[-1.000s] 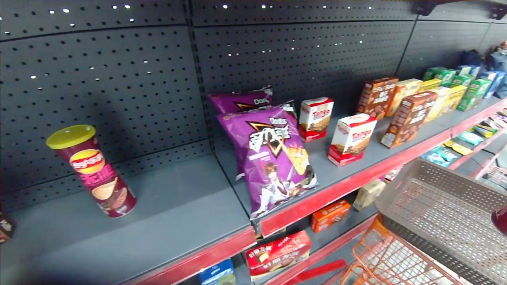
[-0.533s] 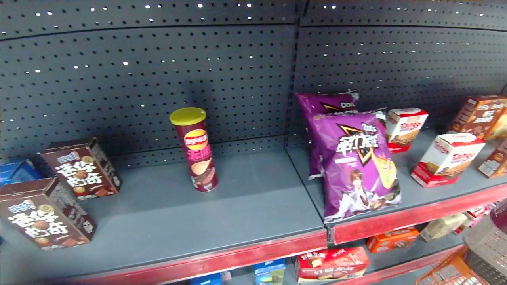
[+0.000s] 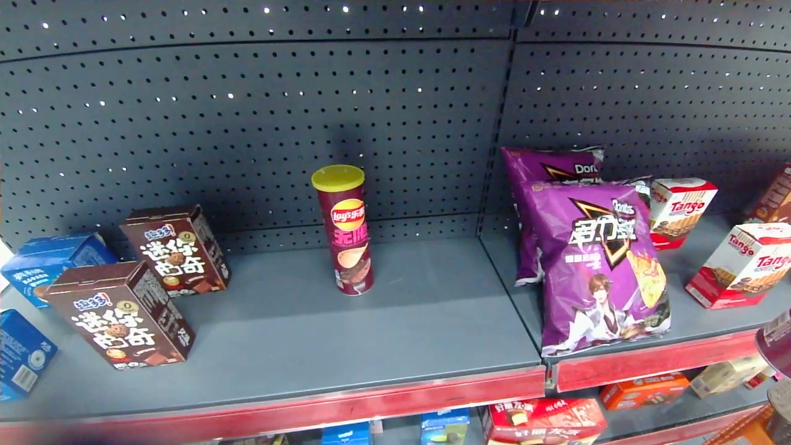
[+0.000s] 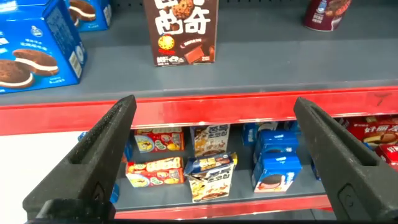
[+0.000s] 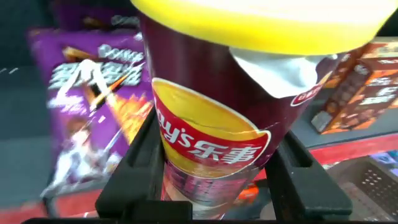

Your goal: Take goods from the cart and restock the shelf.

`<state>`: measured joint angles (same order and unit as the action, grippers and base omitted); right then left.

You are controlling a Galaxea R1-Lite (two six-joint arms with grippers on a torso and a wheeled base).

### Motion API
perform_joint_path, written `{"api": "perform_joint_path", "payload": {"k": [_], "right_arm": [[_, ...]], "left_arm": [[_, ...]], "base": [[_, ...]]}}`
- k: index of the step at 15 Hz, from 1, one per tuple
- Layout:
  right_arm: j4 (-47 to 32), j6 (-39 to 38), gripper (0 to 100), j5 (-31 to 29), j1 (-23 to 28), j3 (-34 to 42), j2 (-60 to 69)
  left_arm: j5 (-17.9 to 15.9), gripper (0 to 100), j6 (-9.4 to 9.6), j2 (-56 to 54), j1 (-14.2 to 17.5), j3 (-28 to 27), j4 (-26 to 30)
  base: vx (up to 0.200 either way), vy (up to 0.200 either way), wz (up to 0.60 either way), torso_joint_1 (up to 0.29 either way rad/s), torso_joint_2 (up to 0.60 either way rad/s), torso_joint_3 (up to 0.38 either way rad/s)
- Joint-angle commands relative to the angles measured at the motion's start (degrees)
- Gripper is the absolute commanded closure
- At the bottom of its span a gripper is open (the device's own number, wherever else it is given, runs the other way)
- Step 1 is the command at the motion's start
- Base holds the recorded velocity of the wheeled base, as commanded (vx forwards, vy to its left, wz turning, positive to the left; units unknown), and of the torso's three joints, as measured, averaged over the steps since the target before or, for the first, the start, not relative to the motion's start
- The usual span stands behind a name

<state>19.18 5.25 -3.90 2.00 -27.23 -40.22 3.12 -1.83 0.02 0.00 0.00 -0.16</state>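
we find our right gripper (image 5: 214,165) clamped on a maroon chip can (image 5: 205,93), in front of the shelf (image 3: 371,334). our left gripper (image 4: 214,106) hangs with its fingers wide apart before the red edge. farther in, a matching can (image 3: 346,228) stands upright between brown cookie boxes (image 3: 176,250) and purple chip bags (image 3: 596,259).

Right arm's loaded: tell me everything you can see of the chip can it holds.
The chip can is a maroon tube, cardboard by its look, with a yellow plastic lid, a yellow-and-red oval logo and a white patch just under the lid. The lid is on and the wall looks undented. The right gripper clamps its body, with black fingers pressing either side. Nothing else touches it; a purple chip bag lies behind it.
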Motion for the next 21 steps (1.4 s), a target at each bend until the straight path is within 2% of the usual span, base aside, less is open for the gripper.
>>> {"api": "perform_joint_path", "payload": {"k": [1, 2, 5, 7, 9, 10, 12, 15, 19, 20, 21], "right_arm": [[-2.04, -0.33, 100, 2.06, -0.33, -2.12, 3.04], [-3.62, -0.86, 100, 4.52, -1.38, -2.12, 4.01], [-3.18, -1.65, 100, 4.43, -4.37, -1.77, 3.74], [2.71, -1.12, 100, 6.45, -9.56, -0.98, 1.72], [2.71, -1.21, 100, 10.76, -10.26, -2.12, 0.58], [2.62, -1.12, 100, 15.41, -9.56, -2.47, -0.48], [2.62, -0.42, 100, 15.59, -9.29, -2.82, -1.27], [2.62, -0.24, 100, 16.73, -12.72, -3.26, -1.53], [1.48, -0.33, 100, 16.38, -14.04, -2.74, -2.15], [-0.02, -0.33, 100, 15.50, -14.22, -3.62, -2.06], [-2.04, -0.33, 100, 13.74, -14.22, -4.67, -1.88]], "left_arm": [[0.04, 0, -0.02, -0.02, 0.00, 0.00, -0.02], [0.04, 0, -0.02, -0.02, 0.00, -0.09, -0.02], [0.04, 0, -0.02, -0.02, 0.00, 0.00, -0.02], [0.04, 0, -0.02, -0.02, 0.00, 0.00, 0.07], [0.04, 0, -0.02, -0.02, 0.00, 0.00, -0.02], [0.04, 0, -0.02, -0.02, 0.00, 0.00, -0.02], [0.04, 0, -0.02, -0.02, 0.00, 0.00, -0.02], [0.04, 0, -0.02, -0.02, 0.00, 0.00, -0.02], [-0.04, 0, 0.07, -0.02, 0.00, 0.00, -0.02], [-1.45, 0, 1.13, -0.02, -0.09, 0.00, 0.07], [-3.65, 0, 3.50, -0.02, -0.09, -0.09, 0.16]], "base": [[0.000, 0.000, 0.00, 0.000, 0.00, 0.000], [0.000, 0.000, 0.00, 0.000, 0.00, 0.000], [0.000, 0.000, 0.00, 0.000, 0.00, 0.000], [0.000, 0.000, 0.00, 0.000, 0.00, 0.000], [0.000, 0.000, 0.00, 0.000, 0.00, 0.000], [0.000, 0.000, 0.00, 0.000, 0.00, 0.000], [0.000, 0.000, 0.00, 0.000, 0.00, 0.000], [0.000, 0.000, 0.00, 0.000, 0.00, 0.000], [0.000, 0.000, 0.00, 0.000, 0.00, 0.000], [0.000, 0.000, 0.00, 0.000, 0.00, 0.000], [0.000, 0.000, 0.00, 0.000, 0.00, 0.000]]}}
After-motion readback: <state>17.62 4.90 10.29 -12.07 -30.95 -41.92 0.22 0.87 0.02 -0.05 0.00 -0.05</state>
